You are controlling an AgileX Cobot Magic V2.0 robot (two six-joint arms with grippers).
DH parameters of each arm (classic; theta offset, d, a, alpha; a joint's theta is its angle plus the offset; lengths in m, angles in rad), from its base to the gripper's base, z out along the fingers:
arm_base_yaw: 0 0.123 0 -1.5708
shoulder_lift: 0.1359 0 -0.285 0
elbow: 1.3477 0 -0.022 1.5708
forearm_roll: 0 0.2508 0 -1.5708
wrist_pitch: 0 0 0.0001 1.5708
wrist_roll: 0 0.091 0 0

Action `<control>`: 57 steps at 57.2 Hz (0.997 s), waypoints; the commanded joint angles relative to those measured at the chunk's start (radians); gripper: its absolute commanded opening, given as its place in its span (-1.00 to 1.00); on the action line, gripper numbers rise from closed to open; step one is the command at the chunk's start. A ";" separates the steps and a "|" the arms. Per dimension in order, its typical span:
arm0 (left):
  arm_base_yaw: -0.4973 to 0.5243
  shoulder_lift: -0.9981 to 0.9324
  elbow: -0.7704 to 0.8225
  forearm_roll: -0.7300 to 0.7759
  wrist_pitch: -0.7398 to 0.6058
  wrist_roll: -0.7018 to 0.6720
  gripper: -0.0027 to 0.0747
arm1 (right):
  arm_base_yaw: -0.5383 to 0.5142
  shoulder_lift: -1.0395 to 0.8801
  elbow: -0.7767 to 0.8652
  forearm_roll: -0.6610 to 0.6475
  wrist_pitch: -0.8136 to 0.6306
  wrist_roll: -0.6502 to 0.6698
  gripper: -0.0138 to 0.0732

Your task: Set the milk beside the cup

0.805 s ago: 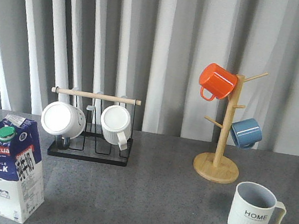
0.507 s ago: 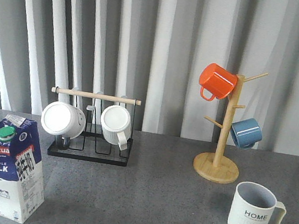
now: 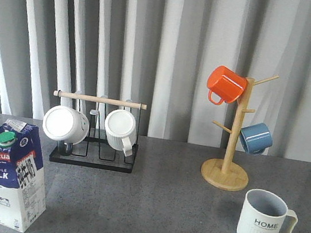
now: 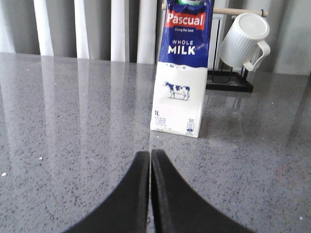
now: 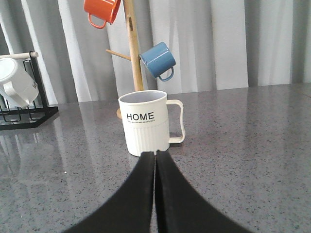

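Not started: milk (image 3: 14, 175) stands near left on desk (image 3: 154, 209), cup (image 3: 264, 220) near right, well apart. Left hand (image 4: 149, 160) clenched, empty; must open, then reach milk.

The milk (image 4: 181, 73) reads "Pascual WHOLE MILK" and, seemingly, "1L"; the cup (image 5: 147, 123) reads "HOME".

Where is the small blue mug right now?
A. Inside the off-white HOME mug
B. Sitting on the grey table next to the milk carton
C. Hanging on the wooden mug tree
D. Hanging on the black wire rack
C. The small blue mug hangs from a lower peg of the wooden mug tree, below the orange mug on the other side.
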State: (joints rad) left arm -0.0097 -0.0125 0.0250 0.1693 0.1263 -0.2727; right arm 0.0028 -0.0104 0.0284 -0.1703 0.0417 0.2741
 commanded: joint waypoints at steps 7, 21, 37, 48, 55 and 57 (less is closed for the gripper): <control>0.000 -0.010 -0.016 0.001 -0.241 -0.011 -0.95 | -0.008 -0.013 0.005 -0.002 -0.083 -0.004 -0.69; 0.000 -0.010 -0.023 0.001 -0.369 -0.012 -0.95 | -0.008 -0.012 0.005 0.006 -0.112 -0.002 -0.69; 0.000 -0.010 -0.026 0.000 -0.455 -0.110 -0.92 | -0.008 -0.009 -0.026 0.127 -0.165 -0.001 -0.54; 0.000 -0.010 -0.026 0.001 -0.453 -0.209 -0.81 | -0.008 0.000 -0.148 0.141 -0.090 -0.002 -0.07; 0.000 -0.010 -0.026 0.001 -0.452 -0.262 -0.71 | -0.008 0.044 -0.227 0.141 -0.052 -0.002 0.33; 0.000 -0.010 -0.026 0.001 -0.450 -0.280 -0.68 | -0.008 0.059 -0.243 0.141 -0.058 -0.002 0.41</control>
State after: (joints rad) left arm -0.0097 -0.0125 0.0250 0.1732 -0.2530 -0.5011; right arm 0.0028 0.0046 -0.1431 -0.0300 0.0405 0.2763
